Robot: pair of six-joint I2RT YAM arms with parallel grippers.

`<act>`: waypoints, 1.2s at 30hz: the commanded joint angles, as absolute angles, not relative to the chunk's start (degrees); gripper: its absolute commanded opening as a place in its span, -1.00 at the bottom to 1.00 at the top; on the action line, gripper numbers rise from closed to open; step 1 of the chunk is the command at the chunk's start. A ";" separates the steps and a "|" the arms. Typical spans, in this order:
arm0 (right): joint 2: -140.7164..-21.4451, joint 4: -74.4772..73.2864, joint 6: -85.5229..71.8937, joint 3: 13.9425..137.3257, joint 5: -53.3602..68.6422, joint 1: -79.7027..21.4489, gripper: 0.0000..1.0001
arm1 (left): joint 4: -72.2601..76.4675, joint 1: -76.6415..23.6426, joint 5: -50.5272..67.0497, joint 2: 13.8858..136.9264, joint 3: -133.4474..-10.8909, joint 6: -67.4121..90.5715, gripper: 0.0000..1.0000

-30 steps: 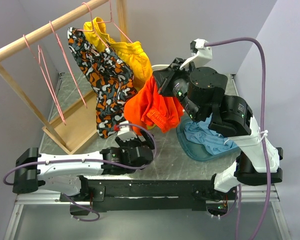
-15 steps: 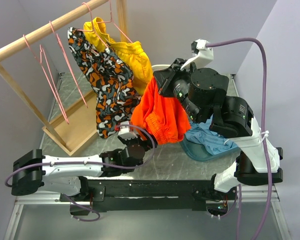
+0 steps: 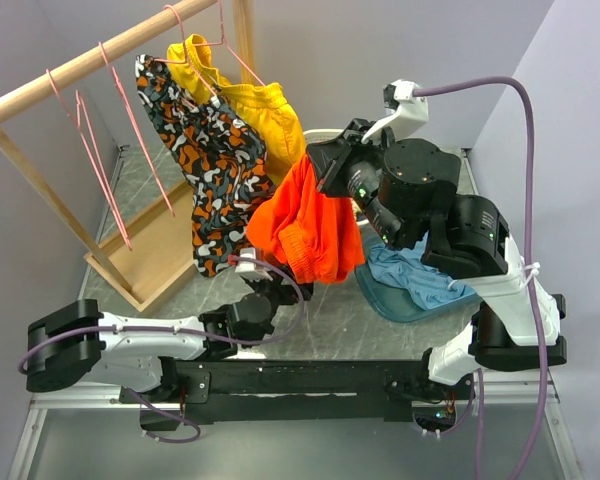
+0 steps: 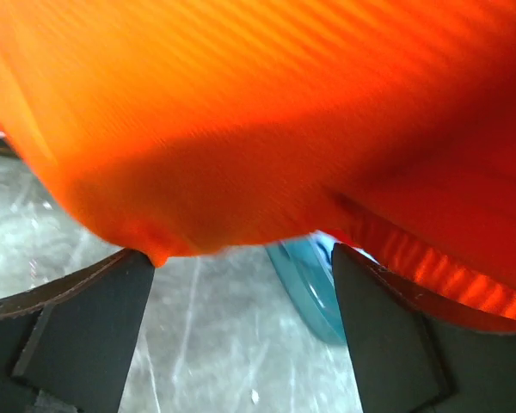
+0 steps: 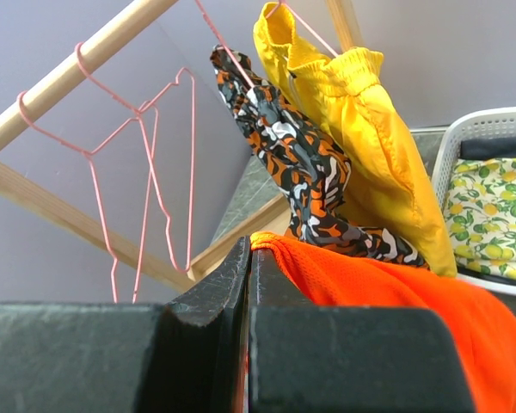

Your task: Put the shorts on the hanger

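The orange-red shorts [image 3: 305, 225] hang in the air over the table's middle, bunched. My right gripper [image 3: 310, 162] is shut on their top edge; in the right wrist view the fabric [image 5: 387, 301] comes out of the closed gripper [image 5: 251, 245]. My left gripper [image 3: 263, 292] is open just under the lower hem. In the left wrist view the shorts [image 4: 258, 120] fill the upper frame, and the hem reaches down to the open gripper [image 4: 241, 258]. Empty pink wire hangers [image 3: 92, 165] hang on the wooden rail, also in the right wrist view [image 5: 146, 172].
Camouflage shorts [image 3: 212, 170] and yellow shorts [image 3: 265, 110] hang on hangers on the rail [image 3: 80, 65], close behind the orange shorts. A teal tray [image 3: 390, 300] with blue cloth lies right of centre. A white basket [image 5: 486, 129] stands at the back. The rack's wooden base [image 3: 145, 255] is on the left.
The shorts dropped open, then bunched up and shifted left. My left gripper has slid forward and tilted up under their hem. The right gripper stays shut on them.
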State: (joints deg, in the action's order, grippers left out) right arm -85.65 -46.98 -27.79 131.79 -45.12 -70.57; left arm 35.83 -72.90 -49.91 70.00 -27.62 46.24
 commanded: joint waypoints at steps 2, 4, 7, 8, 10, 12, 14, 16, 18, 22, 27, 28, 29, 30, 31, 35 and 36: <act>-84.55 -44.12 -27.42 135.53 -47.11 -71.46 -1.00 | 40.08 -67.42 -48.25 71.01 -28.91 46.23 0.65; -83.94 -43.86 -27.42 135.00 -47.20 -71.63 -1.00 | 40.60 -66.01 -48.25 71.28 -29.00 45.36 0.55; -83.59 -43.68 -27.51 134.56 -47.46 -71.89 -1.00 | 43.41 -65.83 -49.04 71.72 -29.00 42.28 0.45; -83.58 -43.68 -27.51 134.47 -47.46 -71.89 -1.00 | 44.20 -65.74 -48.96 71.81 -29.00 40.62 0.45; -83.58 -43.59 -27.42 134.56 -47.46 -71.98 -1.00 | 45.70 -65.74 -48.87 72.24 -29.18 39.73 0.42; -83.58 -43.68 -27.33 134.65 -47.55 -71.98 -1.00 | 46.31 -65.74 -48.34 72.60 -29.53 38.85 0.33; -83.58 -43.86 -27.42 134.47 -47.72 -72.07 -1.00 | 46.93 -65.74 -48.43 73.39 -29.71 38.41 0.25; -83.15 -43.86 -27.42 133.77 -48.07 -71.98 -1.00 | 47.28 -65.74 -49.48 74.09 -29.97 38.15 0.26; -82.88 -44.03 -27.42 133.16 -48.86 -72.07 -1.00 | 47.11 -65.83 -50.01 74.27 -30.32 37.97 0.19; -80.43 -44.38 -27.94 127.99 -51.94 -71.98 -1.00 | 44.14 -65.83 -48.17 71.56 -30.76 37.00 -0.64; -73.24 -43.60 -31.28 114.90 -51.95 -68.14 -1.00 | 21.33 -66.71 -43.96 60.93 -30.07 44.73 -0.98; -72.08 -43.51 -33.12 109.83 -48.46 -65.85 -1.00 | 17.18 -66.71 -41.07 56.21 -29.88 46.65 -0.98; -70.85 -43.33 -34.27 107.08 -45.30 -63.66 -1.00 | 12.79 -66.71 -39.74 53.81 -30.14 48.15 -0.98; -68.32 -42.02 -35.23 104.09 -42.39 -58.59 -1.00 | 3.87 -66.80 -38.51 51.70 -31.36 49.03 -0.98; -66.99 -40.79 -36.29 97.45 -39.75 -56.19 -1.00 | 0.21 -66.80 -35.71 47.76 -32.07 50.35 -0.98; -63.90 -33.85 -37.97 81.06 -26.94 -45.72 -1.00 | -17.71 -66.80 -29.90 41.84 -37.25 53.87 -0.98; -65.03 -31.40 -38.40 78.43 -24.37 -44.14 -1.00 | -20.54 -66.80 -29.10 41.40 -38.31 54.66 -0.98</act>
